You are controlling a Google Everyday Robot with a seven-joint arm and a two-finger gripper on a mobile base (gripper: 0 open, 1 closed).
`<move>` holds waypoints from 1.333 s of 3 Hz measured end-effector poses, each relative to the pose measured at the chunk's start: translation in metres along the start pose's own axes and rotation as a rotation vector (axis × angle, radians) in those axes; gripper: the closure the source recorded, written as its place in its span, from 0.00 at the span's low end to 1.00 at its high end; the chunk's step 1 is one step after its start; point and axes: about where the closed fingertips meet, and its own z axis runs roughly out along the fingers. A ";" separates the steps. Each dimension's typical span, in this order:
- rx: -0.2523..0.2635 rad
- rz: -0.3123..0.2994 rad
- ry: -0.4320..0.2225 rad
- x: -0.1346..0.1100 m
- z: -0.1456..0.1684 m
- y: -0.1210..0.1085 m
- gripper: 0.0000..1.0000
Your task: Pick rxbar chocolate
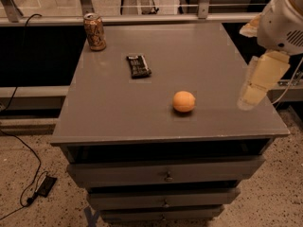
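Note:
The rxbar chocolate [138,65] is a small flat black bar with pale lettering, lying on the far left part of the grey cabinet top [118,112]. My gripper [251,93] hangs at the right edge of the top, well right of and nearer than the bar, with nothing seen in it. The white arm [284,22] reaches in from the upper right.
A tan drink can [94,31] stands upright at the far left corner, behind the bar. A round orange fruit [183,101] sits near the middle front. Drawers [165,174] are below the top. A cable and a small adapter [45,186] lie on the floor at left.

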 end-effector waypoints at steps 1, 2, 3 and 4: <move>-0.020 0.016 -0.130 -0.046 0.021 -0.040 0.00; 0.013 0.076 -0.170 -0.094 0.038 -0.076 0.00; 0.074 0.166 -0.121 -0.129 0.061 -0.103 0.00; 0.107 0.297 -0.032 -0.141 0.084 -0.126 0.00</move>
